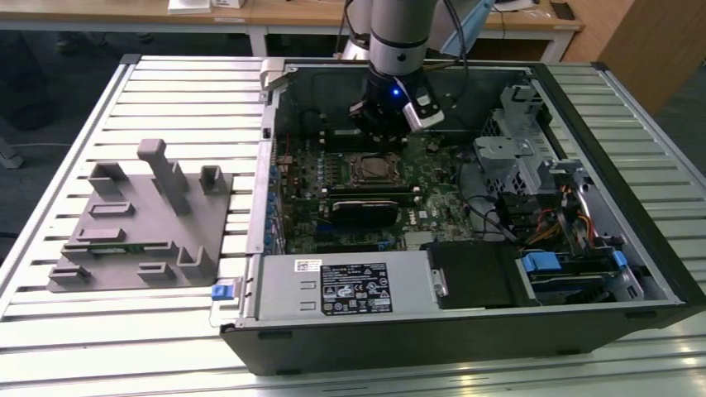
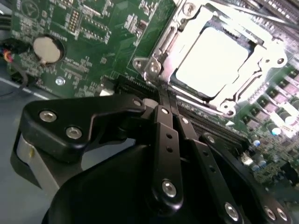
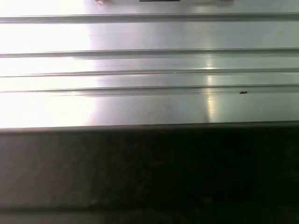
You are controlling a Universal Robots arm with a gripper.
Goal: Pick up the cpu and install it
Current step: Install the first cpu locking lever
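The cpu (image 2: 212, 60) is seen seated in the socket frame (image 2: 154, 65) on the motherboard (image 2: 84, 28); the claw (image 2: 170, 109) is held clenched, empty, just beside it.

Gripper (image 2: 169, 103) fingertips hidden — perhaps closed.

Silver-grey tubular arm (image 1: 396, 29) with black cable alongside, blue light at wrist; black gripper (image 2: 161, 109) linkage bars studded with round silver screws.
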